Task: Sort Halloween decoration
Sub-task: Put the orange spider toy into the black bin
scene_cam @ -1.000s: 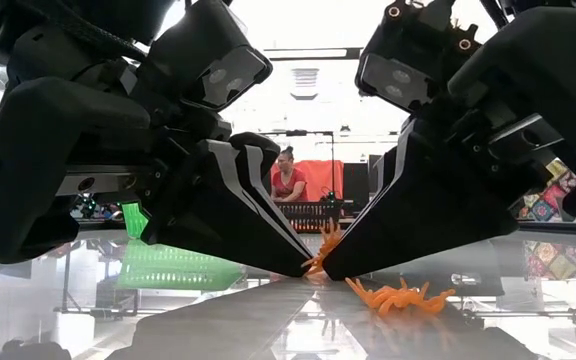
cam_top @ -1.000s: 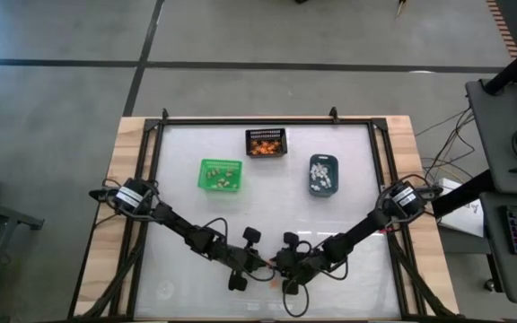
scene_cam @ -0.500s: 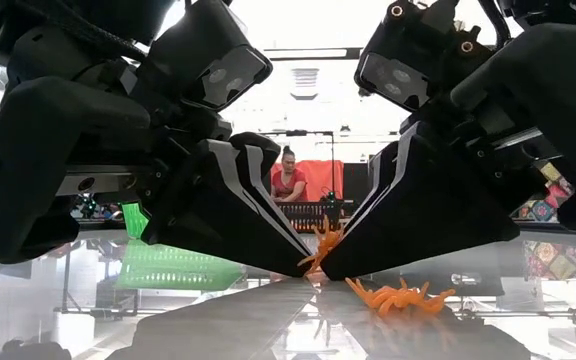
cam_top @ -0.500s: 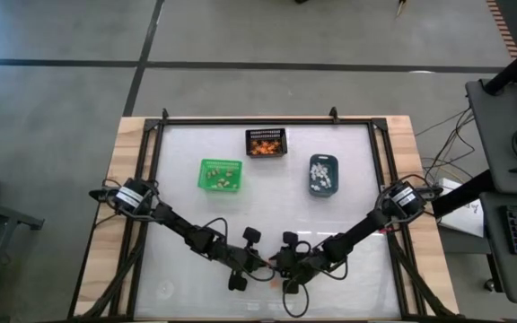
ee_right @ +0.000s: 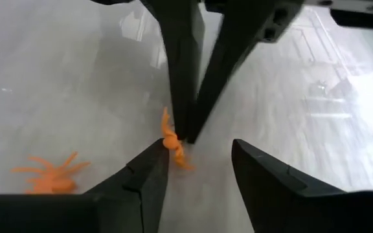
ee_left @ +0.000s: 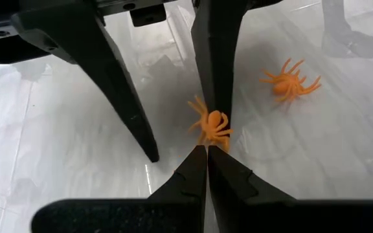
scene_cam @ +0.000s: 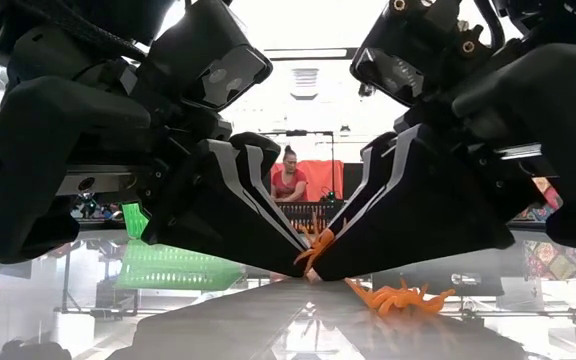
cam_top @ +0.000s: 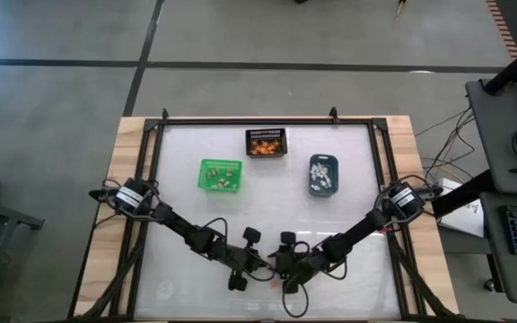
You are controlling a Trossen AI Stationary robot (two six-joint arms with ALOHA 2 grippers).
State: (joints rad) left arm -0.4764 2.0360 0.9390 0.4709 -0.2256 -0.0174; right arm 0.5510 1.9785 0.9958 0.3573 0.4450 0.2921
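White glossy table [cam_top: 267,193], wood-framed, grey floor around it.

Near edge: left gripper [ee_left: 207,150] and right gripper [ee_right: 196,152] meet tip to tip, low over the surface. Left fingers pressed together, tips touching an orange spider [ee_left: 212,123]; whether it is pinched between them cannot be told. Right fingers spread apart, one on either side of the left tips, holding nothing. Second orange spider [scene_cam: 400,296] lies loose on the table just beside the grippers.

Mid table: green bin [cam_top: 220,175] and blue-grey bin [cam_top: 323,174], each holding trinkets.

Far edge: black mesh bin [cam_top: 266,143] with orange pieces.

Beyond: a seated person [scene_cam: 289,178].
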